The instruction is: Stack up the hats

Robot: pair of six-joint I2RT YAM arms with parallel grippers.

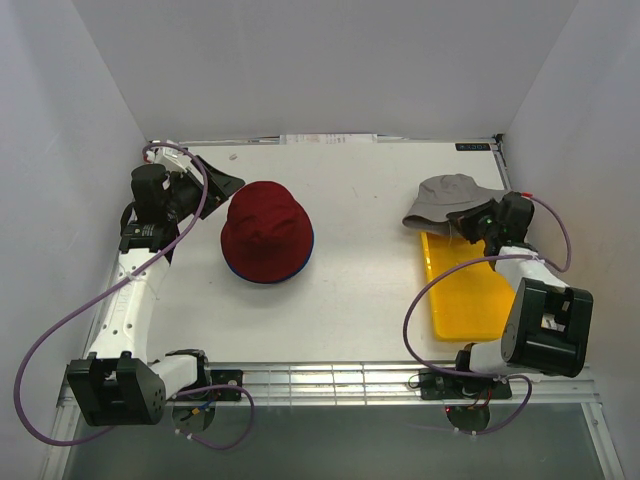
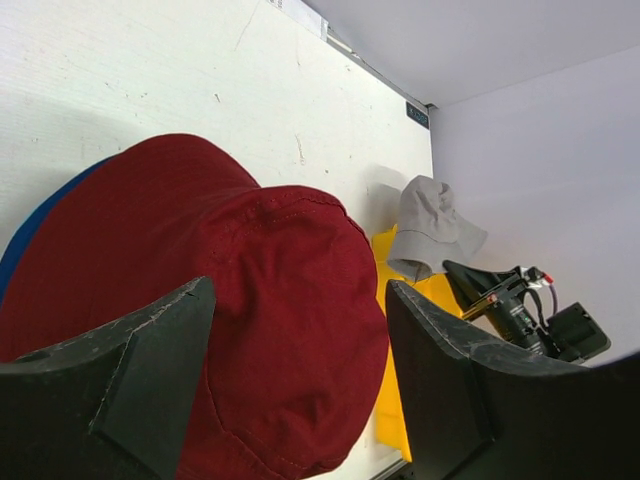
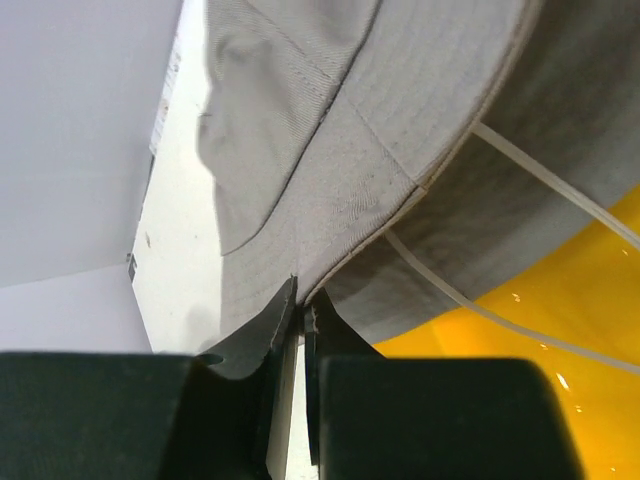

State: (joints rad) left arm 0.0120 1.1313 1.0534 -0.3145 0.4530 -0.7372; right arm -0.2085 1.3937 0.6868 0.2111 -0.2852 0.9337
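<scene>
A dark red hat (image 1: 267, 235) sits crown-up on the table left of centre, and a navy blue brim (image 1: 262, 281) peeks out beneath it. My left gripper (image 1: 222, 185) hovers behind and to its left, open, with the red hat (image 2: 260, 300) beyond its empty fingers and the blue edge (image 2: 30, 225) showing. A grey hat (image 1: 445, 198) lies at the far end of the yellow tray (image 1: 470, 295). My right gripper (image 1: 462, 222) is shut on the grey hat's brim (image 3: 340, 130), which is pinched between its fingertips (image 3: 305, 295).
White walls close in the table on the left, back and right. The yellow tray (image 3: 560, 370) lies under the grey brim, and a thin plastic tag loop (image 3: 540, 180) hangs from the hat. A metal rail runs along the near edge (image 1: 330, 378).
</scene>
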